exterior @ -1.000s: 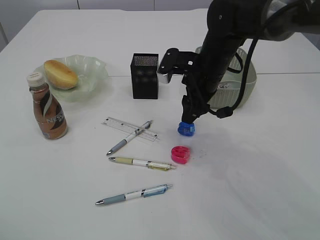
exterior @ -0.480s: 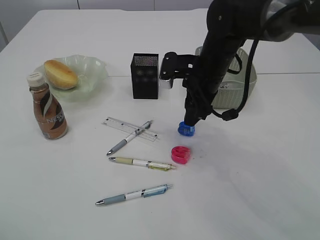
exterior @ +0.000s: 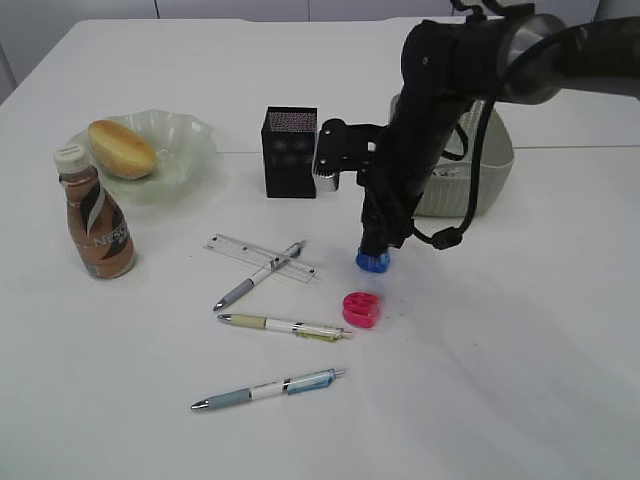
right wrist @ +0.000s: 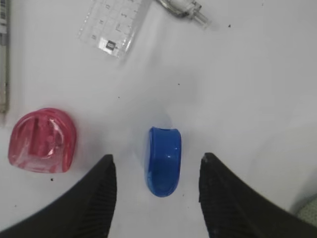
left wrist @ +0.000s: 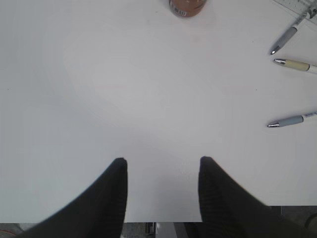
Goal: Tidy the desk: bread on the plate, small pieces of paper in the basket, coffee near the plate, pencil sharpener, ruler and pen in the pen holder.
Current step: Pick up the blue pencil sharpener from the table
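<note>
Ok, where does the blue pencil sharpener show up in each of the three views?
Exterior view: blue pencil sharpener just right of centre, under the right end effector, up and right of the pink sharpener.
Left wrist view: not in it.
Right wrist view: blue pencil sharpener low centre, between the open fingers, untouched.
Shared landmark: the ruler, whose end lies beyond the sharpener; the left wrist view catches only its corner.

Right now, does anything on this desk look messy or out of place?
Yes: one pen lies crossed over the ruler, and dark specks dot the desk around the pink sharpener.
</note>
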`<move>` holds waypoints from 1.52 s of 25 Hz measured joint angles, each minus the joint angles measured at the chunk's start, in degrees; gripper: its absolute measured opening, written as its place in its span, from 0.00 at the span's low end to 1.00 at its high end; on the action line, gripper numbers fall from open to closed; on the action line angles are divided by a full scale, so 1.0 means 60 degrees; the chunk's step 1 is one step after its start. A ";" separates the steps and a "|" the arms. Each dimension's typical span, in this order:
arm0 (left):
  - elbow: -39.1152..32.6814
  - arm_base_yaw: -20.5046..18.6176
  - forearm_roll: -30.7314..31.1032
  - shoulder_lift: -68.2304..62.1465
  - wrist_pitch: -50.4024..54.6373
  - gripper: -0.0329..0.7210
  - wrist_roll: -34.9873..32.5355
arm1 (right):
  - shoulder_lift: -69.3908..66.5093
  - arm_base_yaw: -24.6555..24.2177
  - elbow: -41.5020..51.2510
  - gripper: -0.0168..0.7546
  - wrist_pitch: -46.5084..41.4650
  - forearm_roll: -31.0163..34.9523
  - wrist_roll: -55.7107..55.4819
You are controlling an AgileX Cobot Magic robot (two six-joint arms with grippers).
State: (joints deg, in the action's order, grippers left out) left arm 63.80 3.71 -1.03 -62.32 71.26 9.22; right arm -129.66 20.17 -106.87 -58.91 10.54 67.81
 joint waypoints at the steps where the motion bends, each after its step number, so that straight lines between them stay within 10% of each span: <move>1: 0.0000 0.0000 0.0000 0.0000 0.0000 0.50 0.0000 | -0.0103 0.0000 -0.0069 0.54 -0.0019 0.0000 0.0000; 38: 0.0000 0.0000 0.0041 0.0000 0.0000 0.49 0.0000 | -0.1052 0.0004 -0.0467 0.54 0.0505 -0.0699 0.0198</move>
State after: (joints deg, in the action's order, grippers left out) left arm 63.80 3.71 -0.79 -62.32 71.26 9.22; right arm -135.98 20.19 -109.67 -55.88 6.34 69.00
